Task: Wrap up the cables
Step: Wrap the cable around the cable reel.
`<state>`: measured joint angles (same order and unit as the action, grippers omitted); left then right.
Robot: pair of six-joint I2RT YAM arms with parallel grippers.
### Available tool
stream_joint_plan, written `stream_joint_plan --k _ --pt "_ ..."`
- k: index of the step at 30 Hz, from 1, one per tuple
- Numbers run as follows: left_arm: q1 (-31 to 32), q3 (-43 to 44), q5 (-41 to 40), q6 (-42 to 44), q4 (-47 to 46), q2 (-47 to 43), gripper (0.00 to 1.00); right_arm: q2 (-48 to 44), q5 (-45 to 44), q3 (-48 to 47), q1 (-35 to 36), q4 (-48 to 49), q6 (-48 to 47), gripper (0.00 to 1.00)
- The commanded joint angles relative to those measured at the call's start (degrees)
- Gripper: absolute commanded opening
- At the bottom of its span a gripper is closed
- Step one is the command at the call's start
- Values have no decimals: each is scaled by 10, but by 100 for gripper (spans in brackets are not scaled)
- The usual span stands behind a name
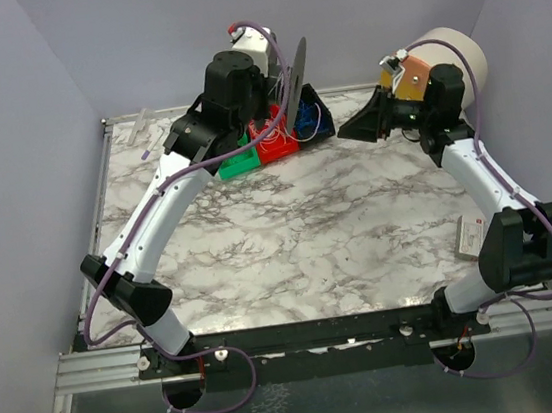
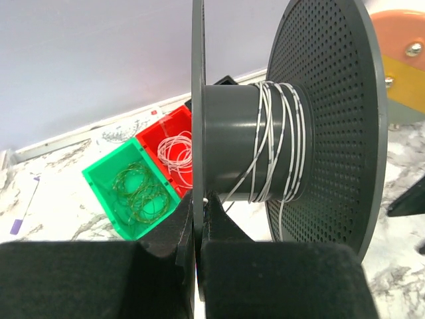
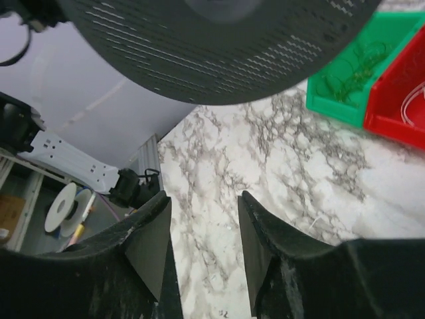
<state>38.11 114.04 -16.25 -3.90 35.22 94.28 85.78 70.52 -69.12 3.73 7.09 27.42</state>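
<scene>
Left tool (image 2: 198,219) is pressed together on the thin near flange of the dark grey perforated plastic spool (image 2: 325,119), holding it upright on its edge above the far side of the white marbled surface (image 3: 219,153). And there's the whitish cable (image 2: 275,143), wound in several loose turns around the spool's hub, just beyond the left tool's tips, with one strand slanting off the hub down toward them. Look below and to the side: the green plastic bin (image 2: 99,179) holds the green cable coils (image 2: 138,193), and right beside it, touching, the red plastic bin (image 2: 149,136) holds the whitish cable coils (image 2: 176,151), both well clear of that tool. Over on the other side, the right tool (image 3: 203,212) is spread, nothing between its jaws, only marbled surface showing through the gap. It sits near the spool's perforated face, not touching it, and the bins lie off to one side.
</scene>
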Motion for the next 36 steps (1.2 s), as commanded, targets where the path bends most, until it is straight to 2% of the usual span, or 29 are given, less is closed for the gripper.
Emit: stream_joint_plan --k 1,3,5,6,11,15,17,21,23,24,25,28,31,32,36 --pt "2 34 -89 -18 -52 14 0 -30 13 -30 11 132 101 55" --pt "3 40 -147 -15 -59 16 0 -51 -19 -76 21 5 -49 56" --pt "3 34 -193 -12 -67 15 0 -57 -75 -135 42 -169 -220 57" --pt "3 30 -205 -13 -70 14 0 -58 -102 -151 53 -218 -262 57" --pt "2 19 -227 -27 -69 17 0 -69 -205 -180 105 -331 -454 60" --pt "2 14 -241 -32 -68 23 0 -69 -306 -211 189 -430 -650 65" --pt "3 12 -244 -34 -68 25 0 -61 -329 -230 211 -445 -671 65" --pt "2 10 -251 -43 -68 25 0 -47 -315 -234 213 -364 -509 66" --pt "3 11 -244 -42 -68 25 0 -49 -276 -220 213 -338 -476 66" --pt "2 11 -240 -41 -67 24 0 -46 -261 -225 215 -349 -488 81" --pt "2 11 -237 -41 -67 23 0 -39 -257 -235 216 -369 -510 89" --pt "2 6 -233 -39 -66 21 0 -33 -269 -258 224 -421 -597 90" --pt "2 3 -239 -39 -67 21 0 -32 -279 -267 223 -405 -538 91" --pt "2 4 -235 -37 -66 22 0 -34 -262 -265 223 -408 -550 91" --pt "3 1 -216 -31 -65 24 0 -31 -255 -299 235 -484 -664 90"
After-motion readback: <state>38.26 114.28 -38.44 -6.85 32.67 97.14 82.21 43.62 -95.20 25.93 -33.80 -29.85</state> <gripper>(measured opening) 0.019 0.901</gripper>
